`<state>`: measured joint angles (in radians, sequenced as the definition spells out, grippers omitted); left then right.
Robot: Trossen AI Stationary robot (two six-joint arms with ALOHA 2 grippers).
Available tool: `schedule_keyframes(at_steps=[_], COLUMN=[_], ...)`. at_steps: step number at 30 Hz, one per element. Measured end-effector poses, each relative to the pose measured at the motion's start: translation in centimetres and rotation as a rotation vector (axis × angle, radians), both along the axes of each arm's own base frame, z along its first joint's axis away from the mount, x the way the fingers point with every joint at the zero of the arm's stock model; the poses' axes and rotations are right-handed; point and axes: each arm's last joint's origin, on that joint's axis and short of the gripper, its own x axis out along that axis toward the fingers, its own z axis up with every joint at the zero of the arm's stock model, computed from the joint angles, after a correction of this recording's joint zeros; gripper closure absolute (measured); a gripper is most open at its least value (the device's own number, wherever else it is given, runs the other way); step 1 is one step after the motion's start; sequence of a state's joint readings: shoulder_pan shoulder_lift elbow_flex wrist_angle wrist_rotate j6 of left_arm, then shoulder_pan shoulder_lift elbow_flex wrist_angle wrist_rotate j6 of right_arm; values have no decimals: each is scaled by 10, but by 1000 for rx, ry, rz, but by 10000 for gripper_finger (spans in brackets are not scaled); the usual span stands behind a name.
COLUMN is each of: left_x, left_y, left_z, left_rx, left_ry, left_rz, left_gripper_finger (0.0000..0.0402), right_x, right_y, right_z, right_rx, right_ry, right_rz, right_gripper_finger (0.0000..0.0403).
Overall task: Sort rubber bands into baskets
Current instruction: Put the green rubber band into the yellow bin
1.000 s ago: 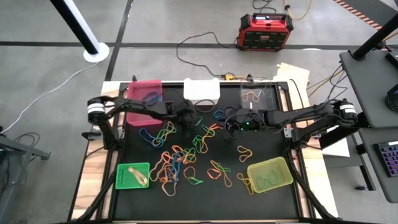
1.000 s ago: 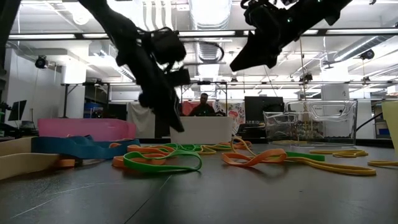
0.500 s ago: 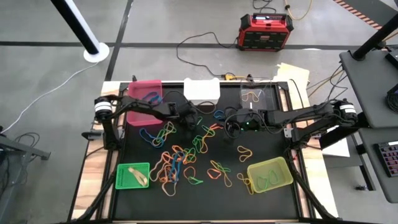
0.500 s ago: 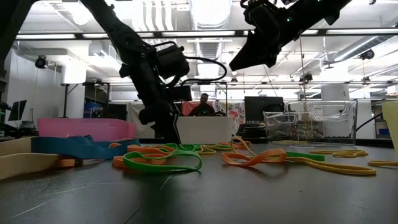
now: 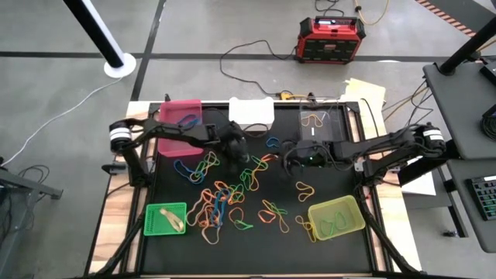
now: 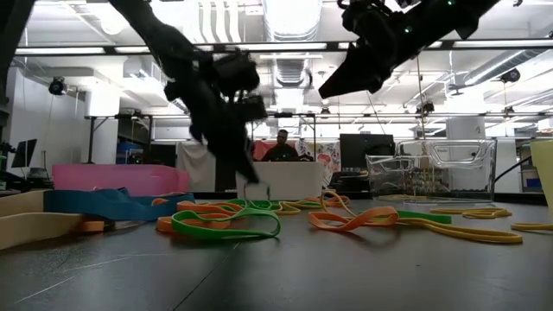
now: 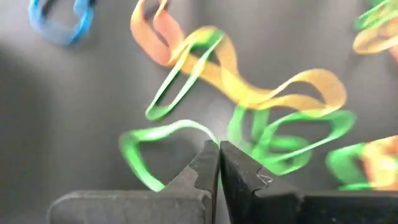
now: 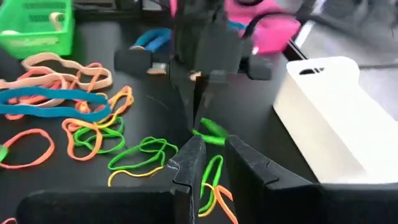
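Observation:
Many rubber bands (image 5: 225, 203) in orange, green, blue, yellow and tan lie loose on the black table. My left gripper (image 5: 235, 155) points down at the pile's far part, shut on a green rubber band (image 7: 146, 152). My right gripper (image 5: 288, 159) hangs above the table to its right, its fingers a little apart with nothing between them (image 8: 211, 155). The pink basket (image 5: 180, 115), white basket (image 5: 251, 112) and clear basket (image 5: 322, 120) stand along the far edge. The green basket (image 5: 166, 218) and yellow-green basket (image 5: 335, 217) stand near the front. My left gripper pinches one strand of the green band (image 7: 202, 130) between its two fingertips, coming from above and slanting down. The rest of the loop (image 8: 212, 129) hangs slack below the fingers; whether its lower part lies on the table I cannot tell.
A blue band (image 5: 186, 167) lies beside the pink basket. Orange bands (image 5: 314, 118) lie in the clear basket, a tan one (image 5: 172, 219) in the green basket. A red-and-black box (image 5: 332, 39) and cables lie on the floor beyond the table.
My left gripper has dipped to the bands, shut on a green one and come up a little, its wrist tipping. One strand of the green band has risen with the fingertips.

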<state>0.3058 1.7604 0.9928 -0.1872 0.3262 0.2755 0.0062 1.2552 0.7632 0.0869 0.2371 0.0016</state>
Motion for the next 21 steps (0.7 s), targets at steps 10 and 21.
schedule_keyframes(at_steps=[10, 21], left_x=[-2, 0], left_y=[-6, -8], left_z=[41, 44], left_rx=[-166, -182], left_ry=[-196, -207], left_rz=[-39, -28], left_gripper_finger=[402, 401], right_x=[25, 55], right_y=[10, 9], right_z=[-38, -50], right_rx=[-194, -251], right_ry=[49, 105], right_rz=[106, 79], right_gripper_finger=[344, 341])
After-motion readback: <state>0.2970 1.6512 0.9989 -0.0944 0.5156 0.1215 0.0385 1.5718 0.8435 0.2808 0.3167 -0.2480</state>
